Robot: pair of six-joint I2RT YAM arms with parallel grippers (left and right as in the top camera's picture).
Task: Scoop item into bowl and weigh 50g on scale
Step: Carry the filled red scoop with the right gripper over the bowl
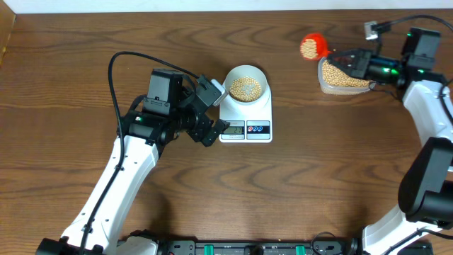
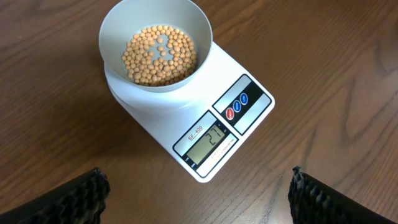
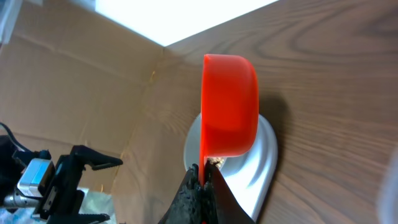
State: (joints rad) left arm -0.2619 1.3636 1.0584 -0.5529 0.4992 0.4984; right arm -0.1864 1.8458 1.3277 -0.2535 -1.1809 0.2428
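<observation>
On the wooden table (image 1: 71,78), near its middle, the scale (image 1: 263,112) is lying flat. The bowl (image 1: 245,68) is sitting on its platform, at the end away from the display (image 2: 208,142). Many beans (image 1: 245,88) are lying in the bowl in a loose layer, and in the left wrist view a little of the bowl's floor is showing through them. The display is showing dark digits, but I cannot read them with certainty. The red and blue buttons (image 2: 237,106) are sitting just beside it.

The left gripper (image 1: 211,112) is hanging just beside the scale, at its left side near the display end. Its 2 fingers are spreading wide with nothing between them, and it is not touching the scale or the bowl.

Well apart from the scale, at the right, the right gripper (image 1: 345,61) is pinching the thin handle of a red scoop (image 1: 312,47), its fingers pressing tightly together on it. The scoop is carrying a heap of beans with its mouth facing up. It is hovering at the far left corner of a clear tub (image 1: 343,90), which is also holding many beans. Whether the cup is over the tub's rim or just outside it, I cannot tell. In the right wrist view the cup's red outside is facing the camera and the scale with the bowl is showing behind it.
</observation>
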